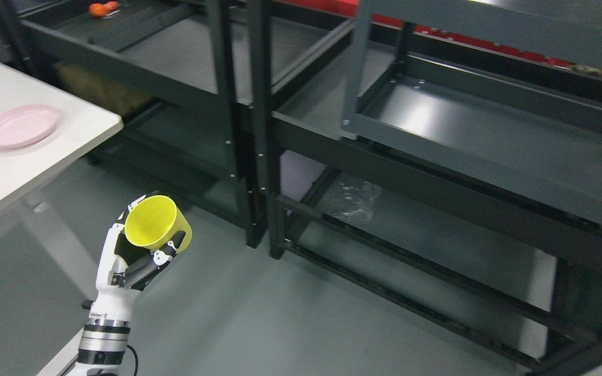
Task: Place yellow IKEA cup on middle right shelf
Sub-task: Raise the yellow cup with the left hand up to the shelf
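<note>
My left hand (141, 245) rises from the lower left over the floor and is shut on the yellow cup (157, 222). The cup is tilted, its open mouth turned toward the camera and up-left. It hangs in the air in front of the dark metal shelving, left of the black uprights (256, 130). The right shelf unit's middle level (489, 130) is a bare grey tray far to the upper right of the cup. My right arm is out of the picture.
A white table (13, 167) with a pink plate (21, 126) stands at the left. Orange fruit (103, 9) lies on the left unit's upper shelf. A crumpled clear plastic bag (353, 201) rests on the floor under the right unit. Grey floor lies in front.
</note>
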Controlling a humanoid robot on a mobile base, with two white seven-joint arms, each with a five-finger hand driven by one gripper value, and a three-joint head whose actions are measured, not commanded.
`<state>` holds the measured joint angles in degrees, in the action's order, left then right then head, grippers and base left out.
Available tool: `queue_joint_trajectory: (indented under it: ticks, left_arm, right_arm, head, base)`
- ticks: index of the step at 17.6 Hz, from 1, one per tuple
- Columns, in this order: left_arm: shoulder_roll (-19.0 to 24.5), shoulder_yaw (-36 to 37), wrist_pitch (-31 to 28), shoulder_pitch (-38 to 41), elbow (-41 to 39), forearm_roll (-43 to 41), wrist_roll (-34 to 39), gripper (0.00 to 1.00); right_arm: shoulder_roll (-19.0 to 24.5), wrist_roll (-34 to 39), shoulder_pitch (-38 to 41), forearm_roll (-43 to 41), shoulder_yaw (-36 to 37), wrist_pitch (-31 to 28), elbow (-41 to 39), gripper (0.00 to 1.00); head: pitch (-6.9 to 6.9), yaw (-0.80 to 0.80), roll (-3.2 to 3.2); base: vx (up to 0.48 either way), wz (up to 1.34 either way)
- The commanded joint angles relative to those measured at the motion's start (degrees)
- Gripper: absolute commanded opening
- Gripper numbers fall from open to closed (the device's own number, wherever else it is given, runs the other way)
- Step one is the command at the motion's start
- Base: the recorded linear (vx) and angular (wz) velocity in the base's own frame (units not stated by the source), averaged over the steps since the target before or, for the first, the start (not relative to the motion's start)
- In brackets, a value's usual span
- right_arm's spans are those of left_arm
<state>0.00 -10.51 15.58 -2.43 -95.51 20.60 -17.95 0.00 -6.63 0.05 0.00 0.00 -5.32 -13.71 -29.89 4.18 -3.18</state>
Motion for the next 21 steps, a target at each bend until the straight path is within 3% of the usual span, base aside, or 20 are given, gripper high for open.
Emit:
queue_joint_trajectory:
  ticks: [1,7,12,21]
  left_arm:
    - [1.0,2.2,0.0,0.0,-0.2,0.1,-0.1,0.01]
    - [1.0,7.1,0.4,-0.4,-0.3,0.0,0.3,0.01]
    - [1.0,13.6,6.5,-2.8,-0.7,0.0,-0.2,0.01]
    - [1.0,24.1,10.7,-9.3,-5.1,0.0,-0.1,0.02]
  right_arm:
    - [-1.0,0.0,0.7,-1.4,-1.0,0.0,0.0,0.99]
    - [-1.0,0.0,0.7,-1.4,-1.0,0.0,0.0,0.99]
    - [-1.0,0.0,0.7,-1.4,-1.0,0.0,0.0,0.99]
    - [-1.0,0.0,0.7,-1.4,-1.0,0.0,0.0,0.99]
  head:
    - [0.0,0.0,0.0]
    - [0.01,0.0,0.0]
    - [0.03,0.0,0.0]
    - [0.03,0.0,0.0]
  base:
    - [-0.065,-1.08]
    - [0.021,-0.67]
    - [0.089,-0.23]
    - [0.168,-0.08]
